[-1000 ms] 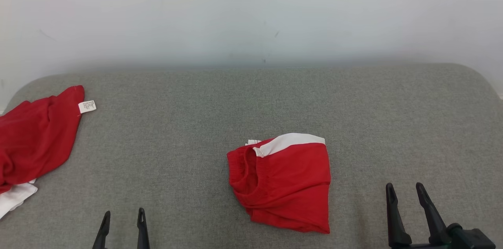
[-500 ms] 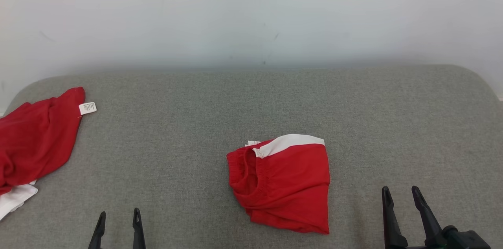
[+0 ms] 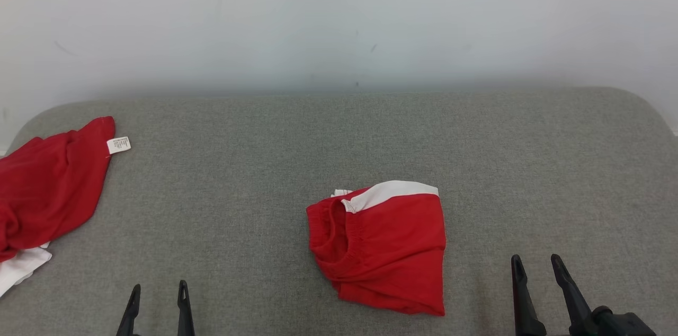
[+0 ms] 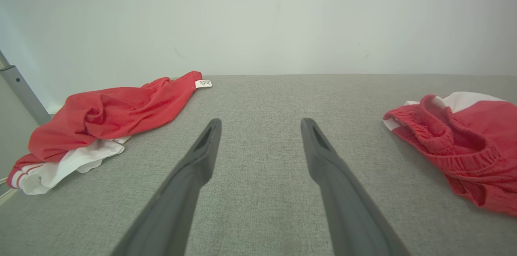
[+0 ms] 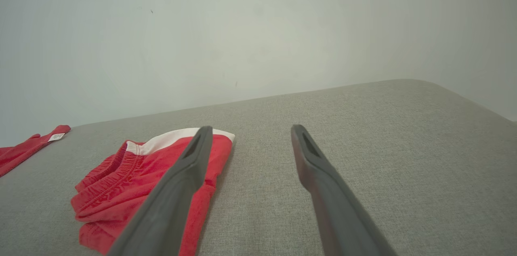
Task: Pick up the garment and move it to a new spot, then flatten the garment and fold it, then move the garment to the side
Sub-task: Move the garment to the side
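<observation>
A red garment with a white band (image 3: pixel 384 248) lies folded into a compact bundle in the middle of the grey padded surface; it also shows at the right of the left wrist view (image 4: pixel 464 147) and at the lower left of the right wrist view (image 5: pixel 133 175). My left gripper (image 3: pixel 157 285) (image 4: pixel 261 120) is open over bare fabric, well to the left of the bundle. My right gripper (image 3: pixel 535 258) (image 5: pixel 251 127) is open just to the right of the bundle, apart from it. Neither gripper has anything between its fingers.
A second red and white garment (image 3: pixel 45 193) (image 4: pixel 105 120) lies crumpled at the surface's left edge, a white label (image 3: pixel 118 144) sticking out. The grey surface (image 3: pixel 339 134) ends at a pale wall behind and has rounded back corners. A metal post (image 4: pixel 20 90) stands at far left.
Both grippers have shifted very slightly to the left. The garments lie as before.
</observation>
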Robot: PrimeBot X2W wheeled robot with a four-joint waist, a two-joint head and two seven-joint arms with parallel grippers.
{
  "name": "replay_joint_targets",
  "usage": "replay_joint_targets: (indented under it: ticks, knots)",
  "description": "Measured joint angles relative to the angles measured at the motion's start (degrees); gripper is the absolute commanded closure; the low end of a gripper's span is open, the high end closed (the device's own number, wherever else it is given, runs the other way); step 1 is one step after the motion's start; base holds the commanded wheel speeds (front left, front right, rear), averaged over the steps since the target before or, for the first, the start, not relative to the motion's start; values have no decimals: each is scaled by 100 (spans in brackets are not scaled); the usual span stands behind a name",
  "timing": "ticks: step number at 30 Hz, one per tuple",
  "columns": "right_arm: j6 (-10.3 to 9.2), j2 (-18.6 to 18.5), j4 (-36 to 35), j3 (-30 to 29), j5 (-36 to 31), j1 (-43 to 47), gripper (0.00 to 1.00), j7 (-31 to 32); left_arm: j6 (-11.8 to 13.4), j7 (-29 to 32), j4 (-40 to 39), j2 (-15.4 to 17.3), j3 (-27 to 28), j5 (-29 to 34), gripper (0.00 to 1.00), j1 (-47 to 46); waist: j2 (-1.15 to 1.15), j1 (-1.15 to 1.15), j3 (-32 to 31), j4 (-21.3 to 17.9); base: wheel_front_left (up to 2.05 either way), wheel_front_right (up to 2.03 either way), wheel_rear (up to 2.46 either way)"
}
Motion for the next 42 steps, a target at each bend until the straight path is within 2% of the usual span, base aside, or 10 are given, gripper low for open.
replay_joint_targets:
  ticks: [35, 42]
  knots:
    - [0, 10, 222, 62, -41, -20, 0, 0, -26, 0, 5, 0, 11, 136, 0, -44, 0, 0, 6, 36, 0, 0, 0]
    - [0, 1, 548, 380, 34, -399, 0, 0, -20, 0, 2, 0, -22, 130, 0, -76, 0, 0, -11, 62, 0, 0, 0]
